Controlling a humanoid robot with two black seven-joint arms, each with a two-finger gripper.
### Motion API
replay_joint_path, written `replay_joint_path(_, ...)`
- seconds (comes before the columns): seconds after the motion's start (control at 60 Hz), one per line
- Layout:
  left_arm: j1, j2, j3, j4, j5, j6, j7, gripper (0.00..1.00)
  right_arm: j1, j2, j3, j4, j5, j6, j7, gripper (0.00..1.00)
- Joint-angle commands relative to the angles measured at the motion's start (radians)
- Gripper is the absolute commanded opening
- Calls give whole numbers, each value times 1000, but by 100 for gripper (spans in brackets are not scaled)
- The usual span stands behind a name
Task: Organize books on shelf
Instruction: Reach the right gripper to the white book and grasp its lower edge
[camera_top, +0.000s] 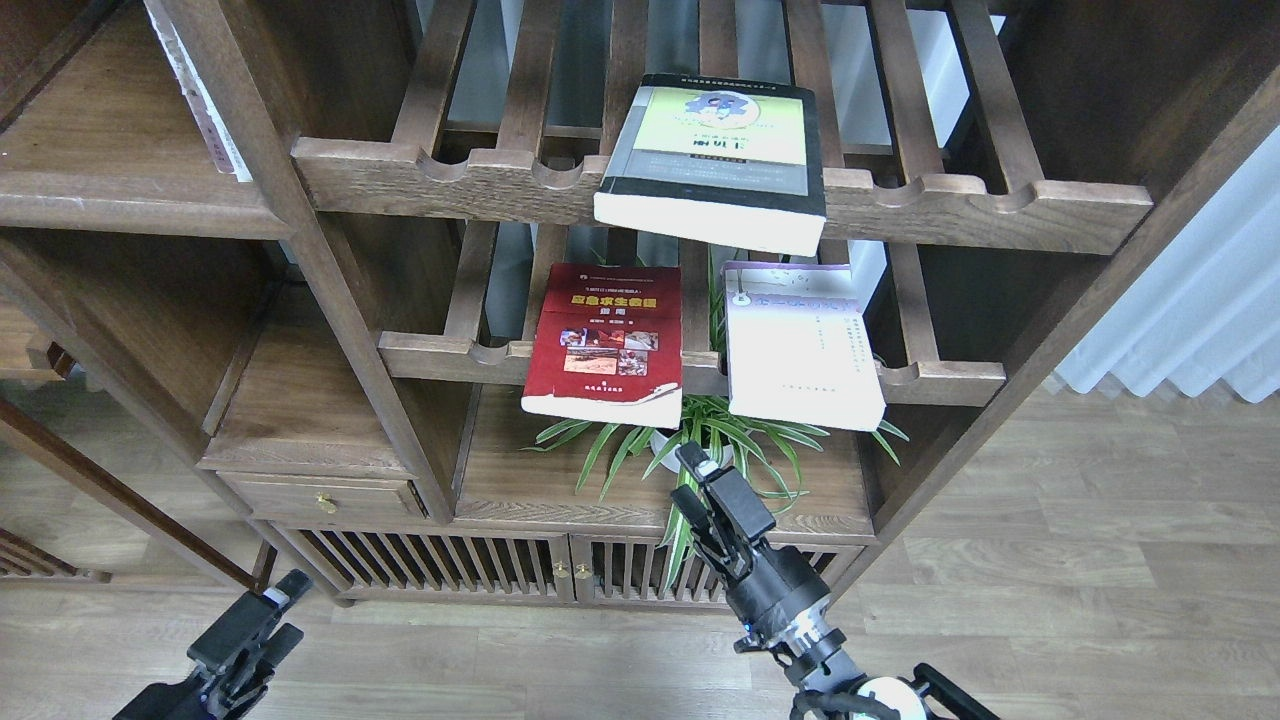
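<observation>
Above our right gripper (690, 478), whose finger gap we cannot tell, the red book (604, 345) overhangs the rack, spine left.

The cabinet (330, 330) is dark-brown wood with visible grain and a dull satin finish, as are its slatted racks (900, 195). Above the red paperback (605, 340), the yellow-green book (720, 150) shows a glossy paper cover. The floor (1050, 560) is pale, smooth wood-look planking.
</observation>
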Motion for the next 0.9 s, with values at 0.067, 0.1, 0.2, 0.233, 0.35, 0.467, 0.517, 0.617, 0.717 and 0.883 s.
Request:
replay_joint_path(0.067,0,5,-12,2,0,0,0,100,11,0,57,-9,6,0,0,100)
replay_joint_path(0.1,0,5,-17,2,0,0,0,100,13,0,74,-13,7,0,0,100)
replay_joint_path(0.2,0,3,-29,2,0,0,0,100,19,0,131,-33,30,0,0,100)
replay_joint_path(0.233,0,3,-33,2,0,0,0,100,19,0,143,-33,43,0,0,100)
replay_joint_path(0.35,0,3,-38,2,0,0,0,100,30,0,169,-39,76,0,0,100)
replay_joint_path(0.467,-1,2,-40,2,0,0,0,100,31,0,178,-39,84,0,2,100)
replay_joint_path(0.517,-1,3,-41,2,0,0,0,100,31,0,178,-39,84,0,6,100)
replay_joint_path(0.617,-1,3,-47,6,0,0,0,100,31,0,178,-39,81,0,20,99)
replay_joint_path(0.717,-1,2,-56,22,0,0,0,100,33,0,178,-39,81,0,39,99)
replay_joint_path(0.883,-1,3,-67,31,0,0,0,100,60,0,178,-41,79,0,108,97)
